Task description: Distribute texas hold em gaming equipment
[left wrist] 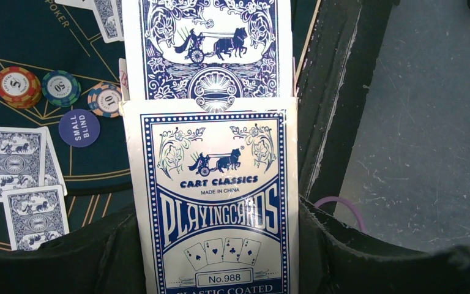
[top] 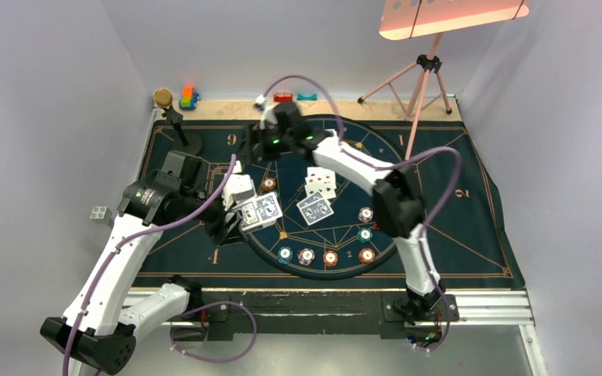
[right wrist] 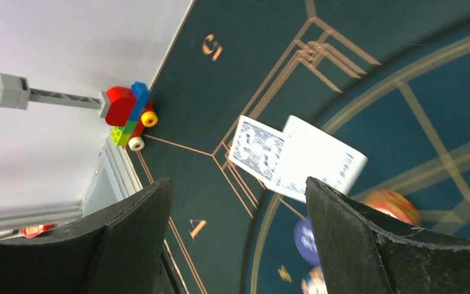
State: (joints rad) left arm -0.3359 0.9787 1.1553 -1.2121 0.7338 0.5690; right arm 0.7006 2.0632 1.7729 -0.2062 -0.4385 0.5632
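My left gripper [top: 239, 215] is shut on a blue-and-white playing card box [top: 260, 210] above the mat's left side. In the left wrist view the box [left wrist: 214, 202] sits between my jaws with a blue-backed card [left wrist: 208, 43] sticking out of its top. My right gripper [top: 252, 147] is open and empty over the far left of the mat, and nothing is between its fingers in its own view [right wrist: 238, 208]. Face-up cards [top: 320, 182] and face-down cards [top: 314, 209] lie mid-mat. Chips [top: 330, 257] line the circle's near rim. A blue small-blind disc [left wrist: 79, 127] lies by three chips [left wrist: 61, 87].
A black microphone-like stand [top: 179, 129] is at the far left corner, with colourful toy blocks [top: 189, 98] behind it. A pink tripod [top: 423, 78] stands at the far right. A grey block [top: 98, 213] lies off the mat's left edge. The metal rail [top: 478, 301] runs along the near edge.
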